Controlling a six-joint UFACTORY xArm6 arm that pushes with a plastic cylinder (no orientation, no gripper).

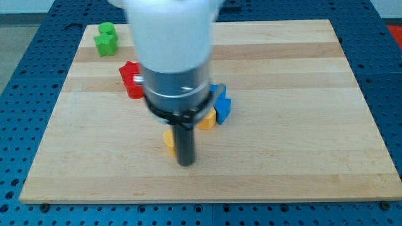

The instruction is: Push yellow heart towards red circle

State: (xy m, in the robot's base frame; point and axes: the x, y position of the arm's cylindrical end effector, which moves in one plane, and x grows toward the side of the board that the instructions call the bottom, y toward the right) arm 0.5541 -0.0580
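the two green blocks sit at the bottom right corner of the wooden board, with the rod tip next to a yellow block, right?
Not quite. The camera view shows the two green blocks at the top left corner of the wooden board, not the bottom right. The rest holds: my tip is right beside a small yellow block, just to the view's right of it.

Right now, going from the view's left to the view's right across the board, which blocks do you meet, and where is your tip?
Green blocks → red block → yellow block, touching my tip → second yellow block → blue block.
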